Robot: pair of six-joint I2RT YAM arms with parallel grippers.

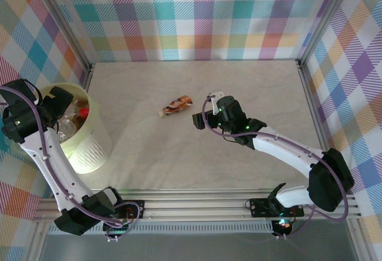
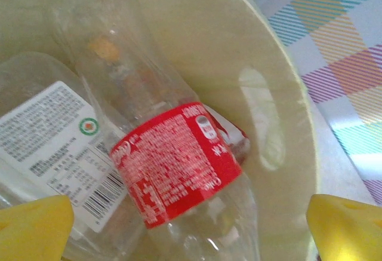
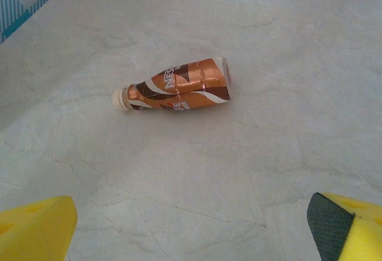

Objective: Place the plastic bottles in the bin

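A crushed brown-labelled plastic bottle (image 1: 176, 104) with a white cap lies on its side in the middle of the table, also seen in the right wrist view (image 3: 179, 88). My right gripper (image 1: 206, 108) hovers just right of it, open and holding nothing (image 3: 191, 231). The pale yellow-green bin (image 1: 95, 147) stands at the left. My left gripper (image 1: 62, 103) hangs over the bin's mouth, open (image 2: 191, 231). Below it inside the bin lie a clear bottle with a red label (image 2: 173, 165) and one with a white label (image 2: 48, 135), neither held.
The bin's inner wall (image 2: 239, 52) curves close on the right of my left gripper. Checked cloth walls (image 1: 197, 16) and metal frame posts enclose the table. Bare tabletop (image 3: 239, 171) surrounds the brown bottle.
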